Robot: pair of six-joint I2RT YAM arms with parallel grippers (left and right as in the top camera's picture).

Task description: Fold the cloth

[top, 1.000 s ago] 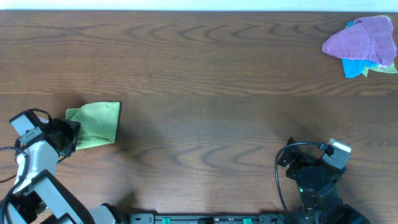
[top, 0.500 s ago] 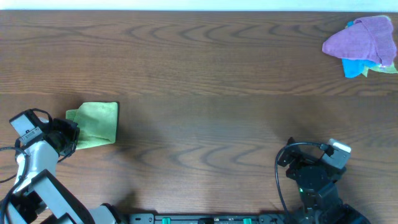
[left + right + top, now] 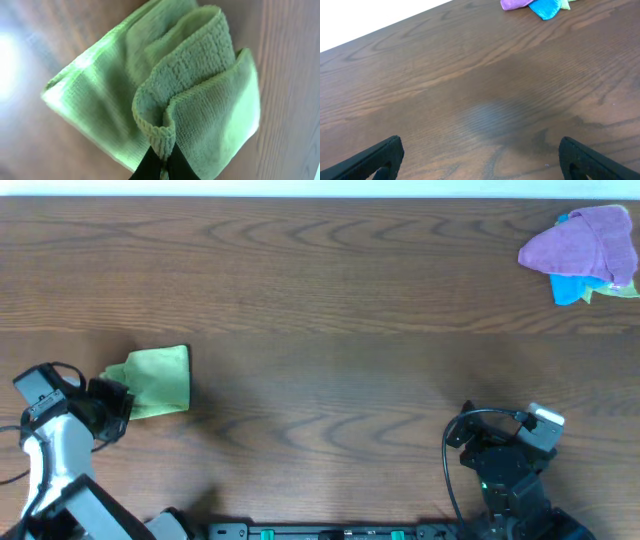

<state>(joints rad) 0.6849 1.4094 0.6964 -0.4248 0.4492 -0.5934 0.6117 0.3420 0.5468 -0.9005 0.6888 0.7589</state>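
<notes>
A folded green cloth [image 3: 158,378] lies at the table's left side. My left gripper [image 3: 118,398] is shut on its near-left edge; in the left wrist view the black fingertips [image 3: 162,165] pinch a bunched fold of the green cloth [image 3: 200,95], the rest resting in layers on the wood. My right gripper [image 3: 480,155] is open and empty over bare table near the front right; its arm [image 3: 510,455] rests low by the front edge.
A pile of cloths, purple [image 3: 585,242] on top of blue and green ones, sits at the far right corner, also in the right wrist view [image 3: 540,6]. The table's front edge holds the arm bases.
My left gripper has pulled slightly right and toward the front edge, dragging the green cloth's gripped edge with it. The right arm has not moved.
</notes>
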